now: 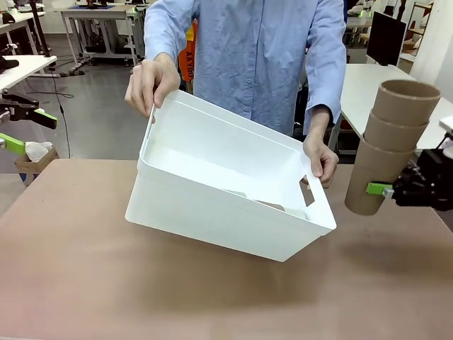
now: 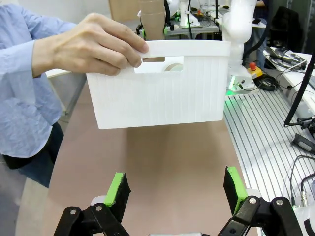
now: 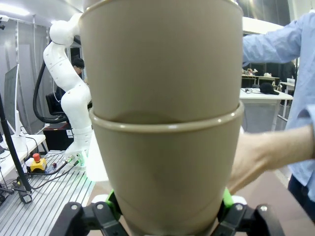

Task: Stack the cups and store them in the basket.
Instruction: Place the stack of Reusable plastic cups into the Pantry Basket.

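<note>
Our right gripper point(image 1: 396, 190) is clamped on a stack of tan-brown tapered cups point(image 1: 391, 145) by the table's right edge. The person tips the big white plastic basket point(image 1: 226, 184) mid-table. Next we drop them in. Our left gripper point(image 2: 177, 194) is apart.

We face the person point(image 1: 248, 49) across the table point(image 1: 71, 283); both wrist cameras sit well above it, the left showing the front view's white basket point(image 2: 162, 93) and the right the stacked cups point(image 3: 162, 123).

A matte brown table point(image 1: 85, 283) lies under the white basket point(image 1: 212, 205), which tilts above it, its near bottom edge clear of the tabletop while a person's hands hold both ends.
</note>
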Motion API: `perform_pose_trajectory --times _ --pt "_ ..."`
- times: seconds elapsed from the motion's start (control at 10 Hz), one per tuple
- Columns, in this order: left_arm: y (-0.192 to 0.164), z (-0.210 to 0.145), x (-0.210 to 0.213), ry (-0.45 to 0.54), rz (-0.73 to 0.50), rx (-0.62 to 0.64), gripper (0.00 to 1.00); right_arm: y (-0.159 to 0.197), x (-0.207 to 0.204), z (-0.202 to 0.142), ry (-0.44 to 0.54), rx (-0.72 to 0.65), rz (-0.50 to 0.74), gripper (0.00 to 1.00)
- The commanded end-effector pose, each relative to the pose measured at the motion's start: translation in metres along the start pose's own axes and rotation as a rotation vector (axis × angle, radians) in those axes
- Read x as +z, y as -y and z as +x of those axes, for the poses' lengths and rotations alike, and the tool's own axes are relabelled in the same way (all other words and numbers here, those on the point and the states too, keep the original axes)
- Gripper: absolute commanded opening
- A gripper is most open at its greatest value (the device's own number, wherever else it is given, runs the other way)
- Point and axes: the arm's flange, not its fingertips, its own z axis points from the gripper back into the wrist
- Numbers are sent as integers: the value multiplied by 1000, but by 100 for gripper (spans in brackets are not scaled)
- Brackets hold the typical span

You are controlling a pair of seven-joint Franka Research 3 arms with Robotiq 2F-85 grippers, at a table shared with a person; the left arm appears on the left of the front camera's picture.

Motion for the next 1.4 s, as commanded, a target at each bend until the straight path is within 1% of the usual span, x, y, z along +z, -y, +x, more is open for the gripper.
perform_pose_trajectory --times 0.0,0.1,0.3,0.5,0.7,0.9,1.3 --pt "-1 3 3 2 -12 11 100 -28 -10 62 -46 -15 -74 85" --pt "-1 3 3 2 -12 11 100 -35 -17 87 -81 -14 -98 85" --pt "-1 3 3 2 -12 11 100 -49 -44 138 -171 -14 -141 85" --pt "-1 3 3 2 -12 11 100 -42 -82 167 -283 -25 -189 85" --pt "-1 3 3 2 -12 11 100 -35 -130 171 -426 -51 -213 85" --pt "-1 3 3 2 -12 11 100 -22 -172 165 -545 -71 -231 85" --pt "-1 3 3 2 -12 11 100 2 -234 140 -729 -92 -268 85"
